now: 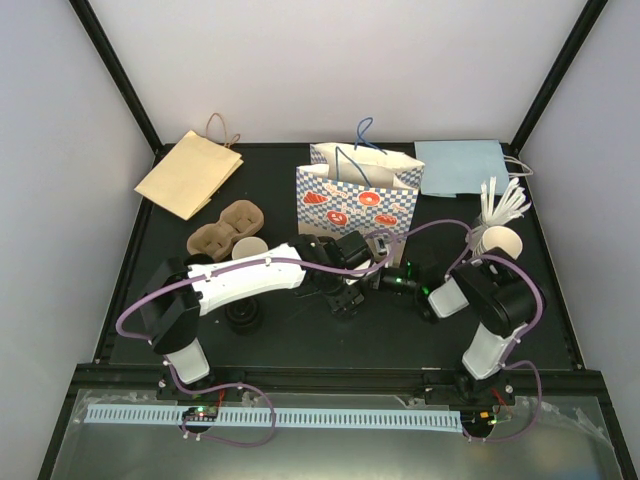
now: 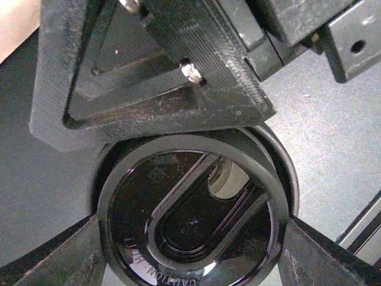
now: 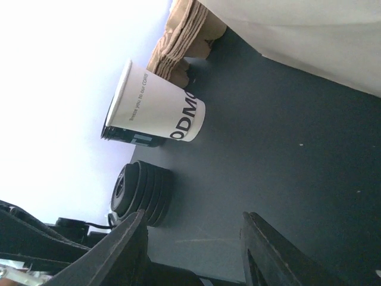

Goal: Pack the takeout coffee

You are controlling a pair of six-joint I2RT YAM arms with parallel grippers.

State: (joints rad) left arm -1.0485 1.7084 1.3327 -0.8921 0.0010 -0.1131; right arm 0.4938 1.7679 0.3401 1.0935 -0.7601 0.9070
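Observation:
A black coffee lid (image 2: 190, 226) fills the left wrist view, top side up, with something pale showing through its sip hole. My left gripper (image 2: 193, 238) is shut on the lid, a finger pressing each side of its rim. From above, the left gripper (image 1: 345, 295) sits mid-table in front of the checkered bag (image 1: 355, 195). A white paper cup (image 1: 250, 248) (image 3: 158, 107) stands upright to the left. My right gripper (image 1: 375, 280) (image 3: 193, 217) hovers low, pointing left, open, with only bare table between its fingers. One of its black fingers (image 2: 149, 77) lies just beside the lid.
A stack of black lids (image 1: 243, 315) (image 3: 143, 190) stands near the cup. A brown cup carrier (image 1: 225, 228) lies behind it, a flat brown bag (image 1: 190, 170) at back left and a flat blue bag (image 1: 460, 165) at back right. A cup of white straws (image 1: 500, 238) stands right.

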